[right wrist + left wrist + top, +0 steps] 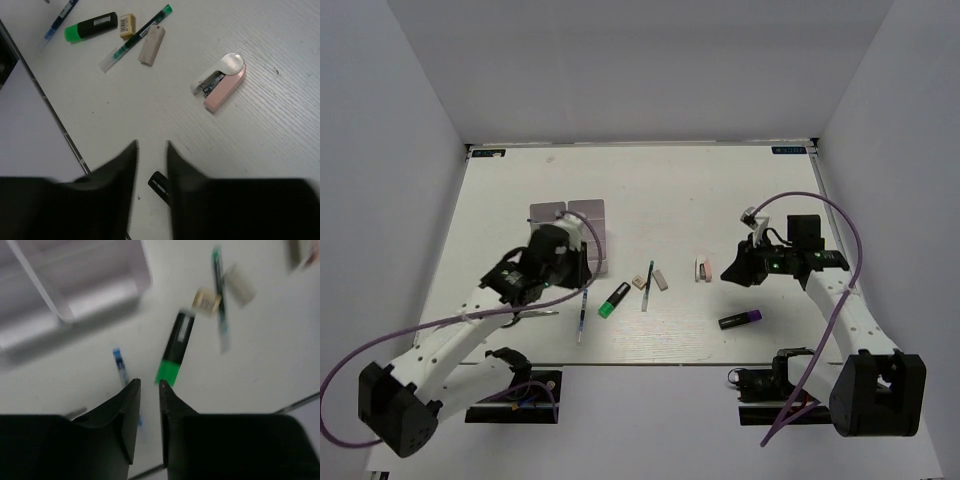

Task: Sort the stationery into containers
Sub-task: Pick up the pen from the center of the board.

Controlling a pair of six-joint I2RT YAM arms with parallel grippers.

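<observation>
Black fingers of the left gripper (149, 382) fill the foreground of its wrist view, standing slightly apart with nothing between them. That slim gap looks suited to a thin item. The containers (548, 210) sit up and to the left of these jaws, close enough for a short carry. Just past the left fingertip lies the blue pen (119, 365), partly hidden by it. The highlighter (176, 347) points its green end at the gap, a touch right of centre, so it seems the likelier pick. Farther right, on the table (720, 180), a green-capped pen (135, 31) lies between a beige eraser (128, 26) and a pale eraser (151, 45), then a pink piece (220, 82) on its own. The right gripper (151, 144) hovers with jaws spread wider, also empty. The marker (159, 185) shows its black end low in that gap, but the jaws are not lined up above it.
</observation>
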